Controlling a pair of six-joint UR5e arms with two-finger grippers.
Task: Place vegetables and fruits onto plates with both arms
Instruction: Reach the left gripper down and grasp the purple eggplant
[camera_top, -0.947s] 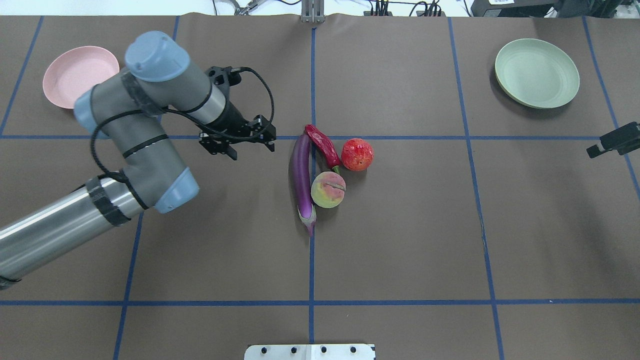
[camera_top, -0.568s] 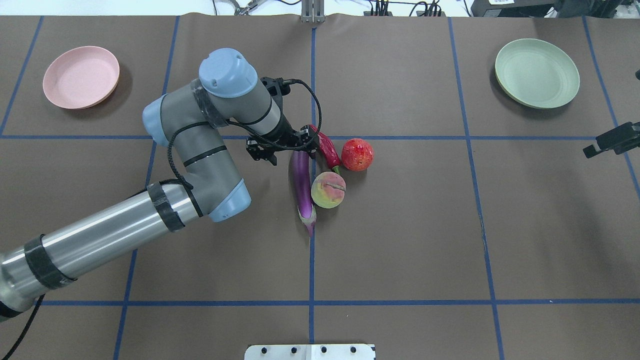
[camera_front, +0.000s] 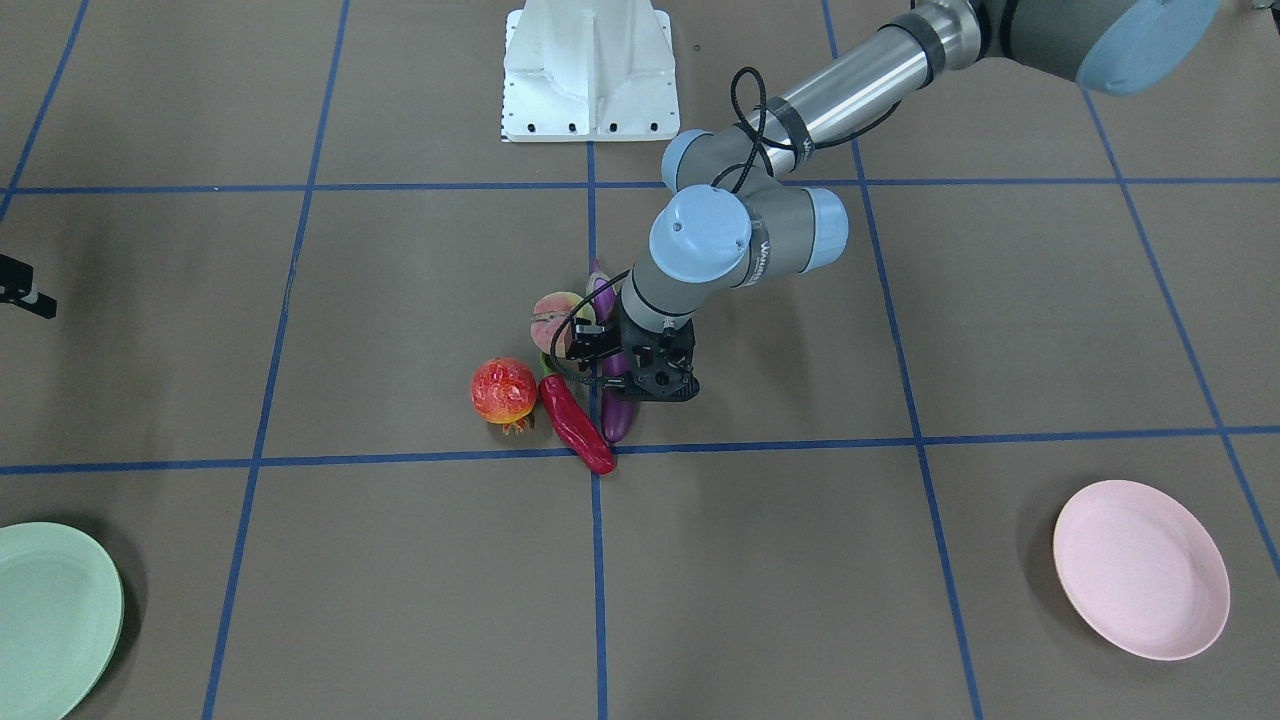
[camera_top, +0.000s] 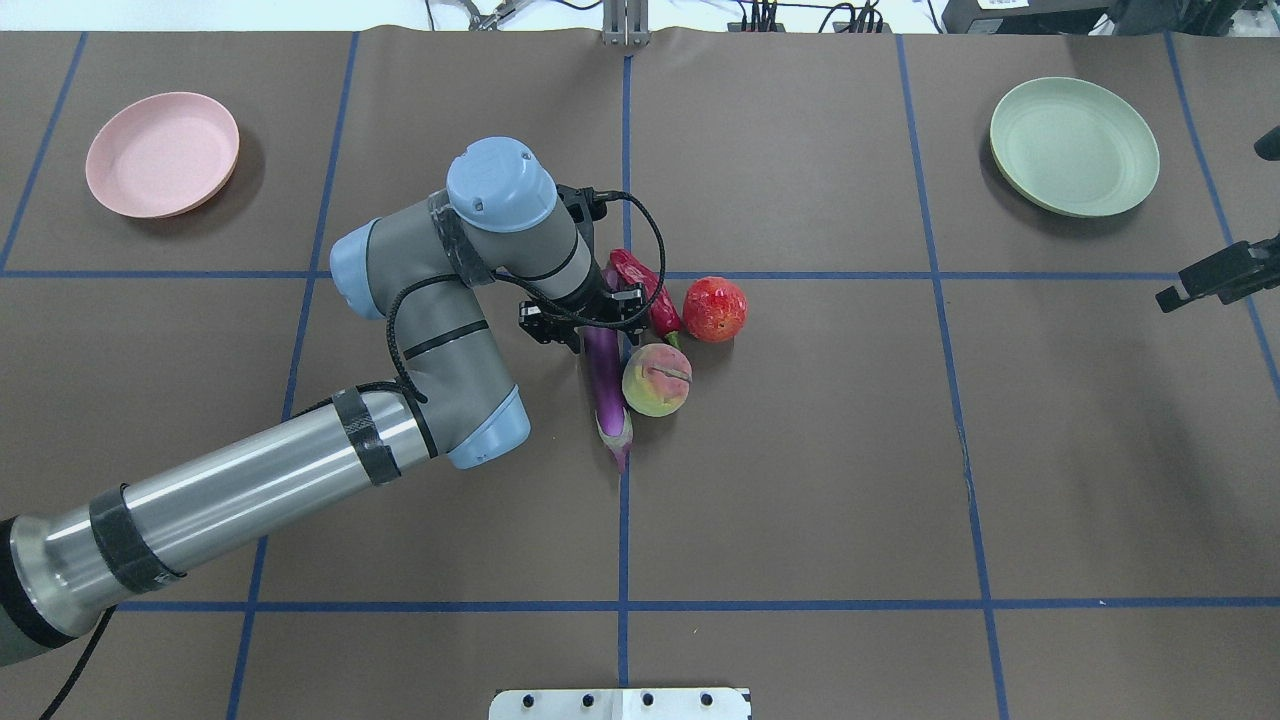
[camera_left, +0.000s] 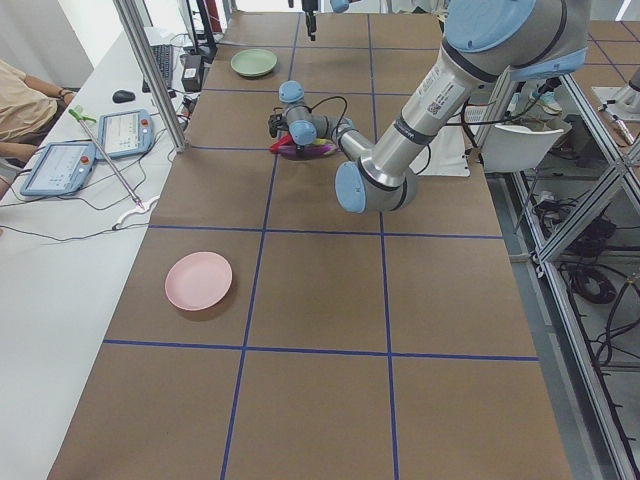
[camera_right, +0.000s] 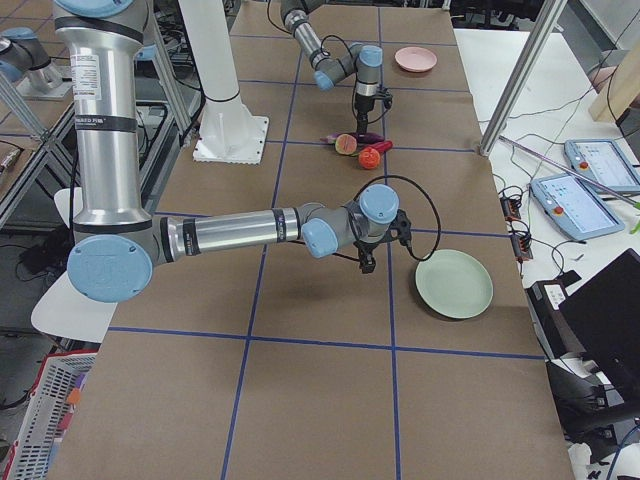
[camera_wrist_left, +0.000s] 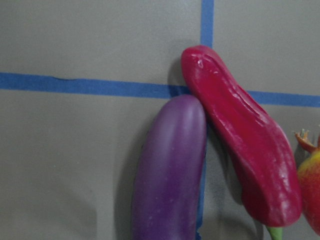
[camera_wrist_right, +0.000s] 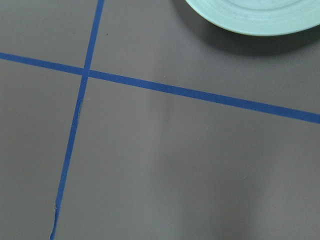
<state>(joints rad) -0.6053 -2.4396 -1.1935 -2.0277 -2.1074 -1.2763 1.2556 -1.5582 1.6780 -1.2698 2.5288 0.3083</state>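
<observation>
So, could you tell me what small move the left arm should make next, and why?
Probably lower the left end effector straight down around the eggplant and close. It looks open, poised over the eggplant's blunt end beside the chili, and the pink plate is bare.

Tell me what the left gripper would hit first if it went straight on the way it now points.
Most likely the eggplant, near its rounded end. The left gripper points down over it. The chili pepper lies touching alongside, so a finger might graze it; the height is unclear.

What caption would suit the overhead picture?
Left gripper over the eggplant, beside chili, peach and pomegranate; pink plate and green plate empty.
</observation>
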